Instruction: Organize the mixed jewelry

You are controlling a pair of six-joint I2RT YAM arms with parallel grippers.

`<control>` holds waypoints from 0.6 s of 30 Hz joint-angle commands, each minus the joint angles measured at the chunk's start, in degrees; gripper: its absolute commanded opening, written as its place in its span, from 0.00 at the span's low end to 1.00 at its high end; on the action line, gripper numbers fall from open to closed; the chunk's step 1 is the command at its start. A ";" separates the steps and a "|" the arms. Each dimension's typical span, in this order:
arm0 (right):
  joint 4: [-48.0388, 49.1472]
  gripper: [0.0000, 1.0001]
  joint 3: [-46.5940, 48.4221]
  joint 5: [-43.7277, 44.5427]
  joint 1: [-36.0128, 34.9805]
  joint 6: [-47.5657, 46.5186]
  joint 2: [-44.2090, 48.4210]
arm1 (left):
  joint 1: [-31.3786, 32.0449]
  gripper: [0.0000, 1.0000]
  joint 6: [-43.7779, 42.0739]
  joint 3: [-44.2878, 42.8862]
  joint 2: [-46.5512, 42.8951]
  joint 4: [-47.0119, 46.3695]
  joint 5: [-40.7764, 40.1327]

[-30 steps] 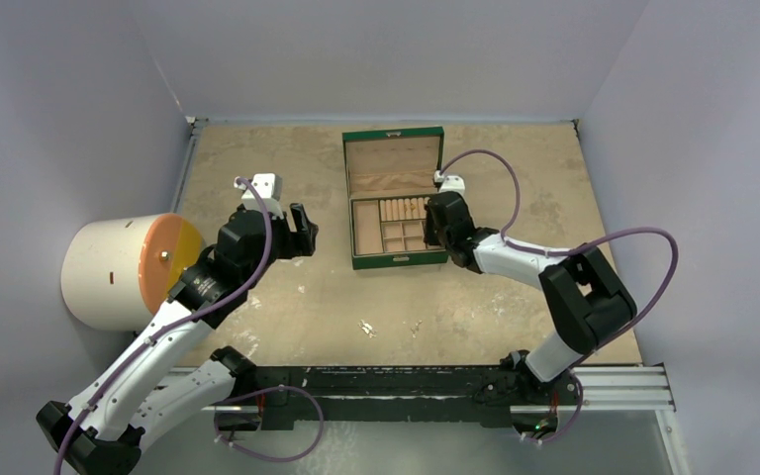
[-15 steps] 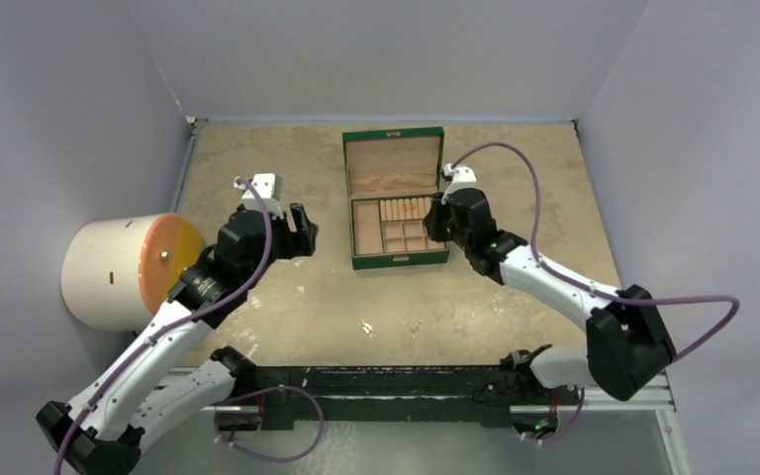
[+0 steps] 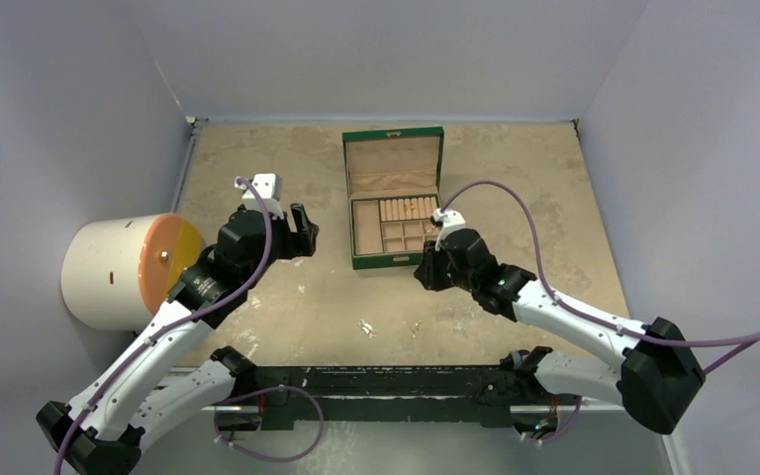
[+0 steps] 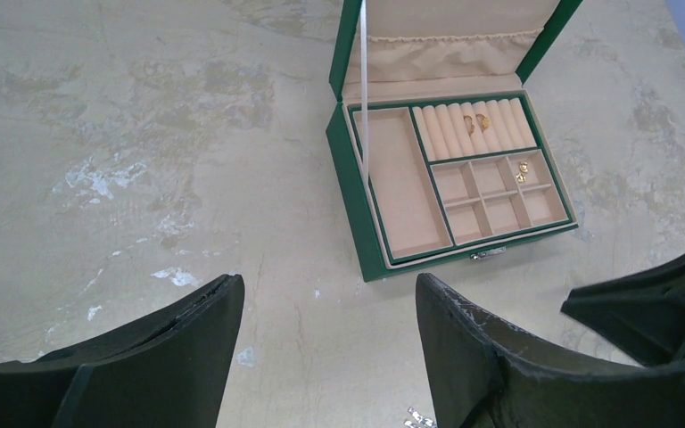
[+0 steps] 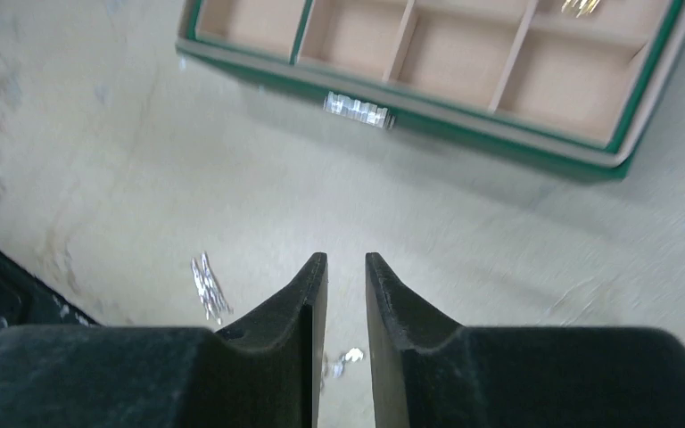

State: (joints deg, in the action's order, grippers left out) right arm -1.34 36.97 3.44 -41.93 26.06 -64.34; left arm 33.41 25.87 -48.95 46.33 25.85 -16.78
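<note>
The green box [image 3: 396, 259] stands open at the table's middle back. Its tan tray holds gold rings [image 4: 475, 122] in the ring rolls and a gold piece [image 4: 522, 169] in a small compartment, also seen as the gold piece [image 5: 580, 7]. Loose silver jewelry [image 3: 366, 328] lies on the table in front of the box, with a second bit [image 3: 416, 326] beside it. My right gripper [image 5: 346, 259] hovers by the box's front edge, jaws a narrow gap apart and empty. A silver cluster [image 5: 207, 285] lies to its left; a small piece [image 5: 346, 359] shows under the gap. My left gripper [image 4: 330, 294] hangs wide open left of the box.
A white cylinder with an orange face [image 3: 124, 269] lies at the left edge. A black rail [image 3: 406, 381] runs along the near edge. The box's metal latch [image 5: 357, 109] faces the right gripper. Grey walls close in the back and sides.
My right arm has pulled back from the box's right side toward the near table, and its jaws have parted a little. The left arm has not moved.
</note>
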 commanded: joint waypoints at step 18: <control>-0.65 0.29 -9.31 -1.23 -7.34 11.50 -3.94 | -0.41 0.70 -0.75 -0.17 -0.45 -1.54 0.52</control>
State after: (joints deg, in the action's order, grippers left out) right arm -3.38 28.12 2.96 -48.47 35.99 -67.83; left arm 33.39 25.87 -48.95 46.33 25.85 -16.64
